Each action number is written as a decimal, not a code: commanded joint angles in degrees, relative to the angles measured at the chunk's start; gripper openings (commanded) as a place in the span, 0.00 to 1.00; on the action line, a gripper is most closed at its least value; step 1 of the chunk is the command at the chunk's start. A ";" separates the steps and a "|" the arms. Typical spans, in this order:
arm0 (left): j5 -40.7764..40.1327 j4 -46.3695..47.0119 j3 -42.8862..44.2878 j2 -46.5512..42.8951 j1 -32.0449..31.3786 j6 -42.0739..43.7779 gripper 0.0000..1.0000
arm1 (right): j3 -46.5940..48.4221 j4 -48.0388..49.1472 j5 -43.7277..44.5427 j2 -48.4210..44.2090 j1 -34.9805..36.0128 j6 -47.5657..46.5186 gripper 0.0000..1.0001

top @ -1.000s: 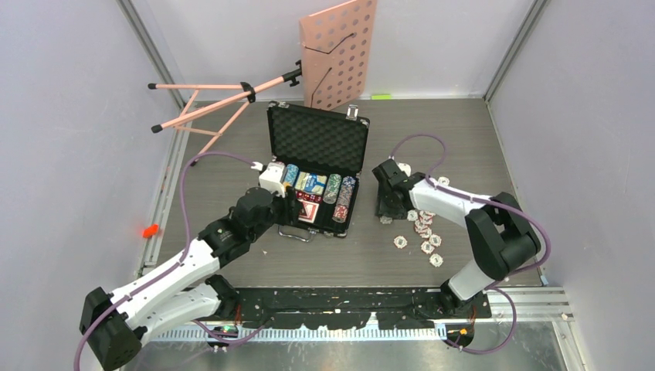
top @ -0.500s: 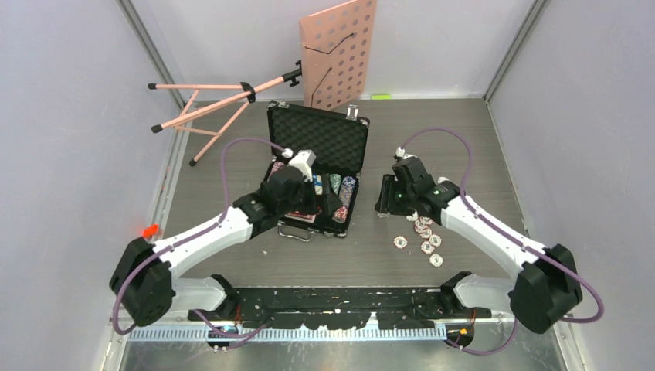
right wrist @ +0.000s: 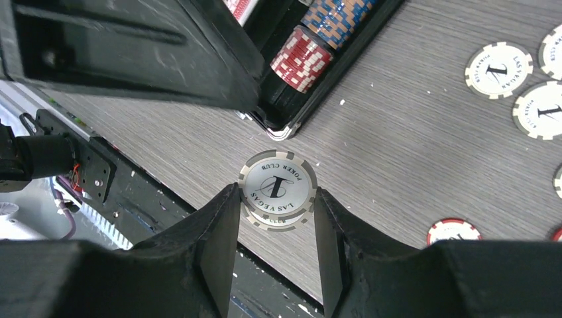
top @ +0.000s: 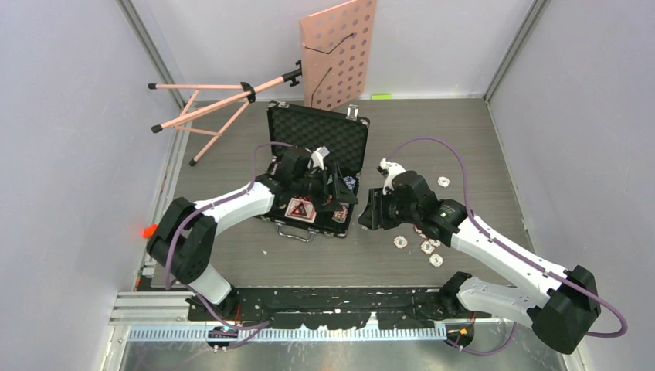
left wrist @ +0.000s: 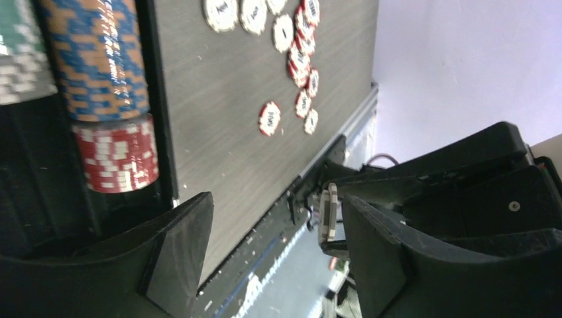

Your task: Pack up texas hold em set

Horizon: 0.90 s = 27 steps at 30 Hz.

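Observation:
The black case [top: 317,139] lies open with its foam lid propped up. Rows of striped chips [left wrist: 99,59] fill its tray, with a red-and-white row [right wrist: 303,58] at the near corner and a red card deck [top: 301,209] at the front. My left gripper [top: 340,197] hovers over the tray's right end; its jaws [left wrist: 275,222] stand open and hold nothing. My right gripper [top: 369,211] is just right of the case's front corner, shut [right wrist: 275,199] on two stacked white chips [right wrist: 277,187]. Loose white and red chips [top: 423,232] lie on the table to the right.
A pink perforated music stand [top: 338,54] leans against the back wall, its tripod legs [top: 208,104] lying at the back left. Both grippers are close together at the case's right front corner. The table's metal front rail [top: 340,309] runs along the near edge.
My left arm has swung right across the case and its jaws have opened. My right gripper has carried the white chips left, from the loose pile to the case's corner.

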 commanded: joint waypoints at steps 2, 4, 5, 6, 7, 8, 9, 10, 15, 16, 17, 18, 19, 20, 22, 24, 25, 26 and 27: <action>10.41 6.12 2.77 1.77 -0.20 -5.70 0.70 | 3.06 4.67 -0.17 1.95 1.21 -2.59 0.16; 10.65 6.19 2.53 1.53 -0.12 -5.84 0.69 | 4.11 4.77 -0.09 3.28 1.31 -3.04 0.15; 10.74 6.18 2.44 1.38 -0.17 -5.87 0.69 | 4.37 4.93 -0.09 4.03 1.38 -3.13 0.15; 10.92 6.10 2.29 1.25 -0.15 -5.84 0.68 | 4.73 5.16 -0.07 4.33 1.43 -3.15 0.15; 11.21 5.97 2.13 1.23 -0.13 -5.85 0.67 | 4.80 5.62 0.01 4.77 1.44 -3.16 0.15; 11.56 5.92 2.10 1.23 -0.15 -5.85 0.65 | 4.93 5.85 0.02 4.97 1.47 -3.20 0.15; 11.83 5.91 1.94 1.38 -0.20 -5.86 0.64 | 4.95 6.43 -0.08 5.22 1.50 -3.17 0.15; 12.03 5.87 1.77 1.59 -0.15 -5.88 0.62 | 5.07 6.74 -0.33 5.32 1.57 -3.17 0.15; 13.22 5.82 1.44 2.92 -0.16 -5.88 0.61 | 5.39 7.65 -0.92 6.32 1.89 -3.48 0.15; 13.23 5.80 1.44 2.96 -0.15 -5.86 0.61 | 5.40 7.76 -0.70 6.36 2.06 -3.54 0.15; 13.14 5.81 1.38 3.11 -0.20 -5.85 0.61 | 5.41 7.80 -0.57 6.42 2.26 -3.76 0.15; 13.17 5.82 1.44 3.24 -0.20 -5.85 0.61 | 5.45 7.77 -0.41 6.51 2.34 -3.86 0.15; 13.34 5.82 1.44 3.39 -0.28 -5.88 0.61 | 5.53 7.77 -0.30 6.58 2.40 -3.97 0.15; 13.51 5.89 1.40 3.57 -0.21 -5.87 0.60 | 5.60 7.83 -0.29 6.70 2.36 -4.01 0.15; 13.54 5.91 1.39 3.88 -0.39 -5.88 0.58 | 5.74 7.88 -0.27 6.92 2.48 -4.12 0.15; 13.62 5.91 1.40 4.15 -0.63 -5.90 0.55 | 5.83 8.18 -0.26 6.87 2.48 -4.11 0.14; 13.64 5.77 1.40 4.25 -0.76 -6.02 0.53 | 5.91 8.28 -0.38 6.85 2.54 -4.16 0.14; 13.67 5.74 1.42 4.30 -0.81 -6.07 0.50 | 5.92 8.51 -0.41 6.72 2.52 -4.09 0.14; 13.69 5.74 1.30 4.37 -0.86 -6.14 0.47 | 5.93 8.62 -0.48 6.69 2.53 -4.02 0.14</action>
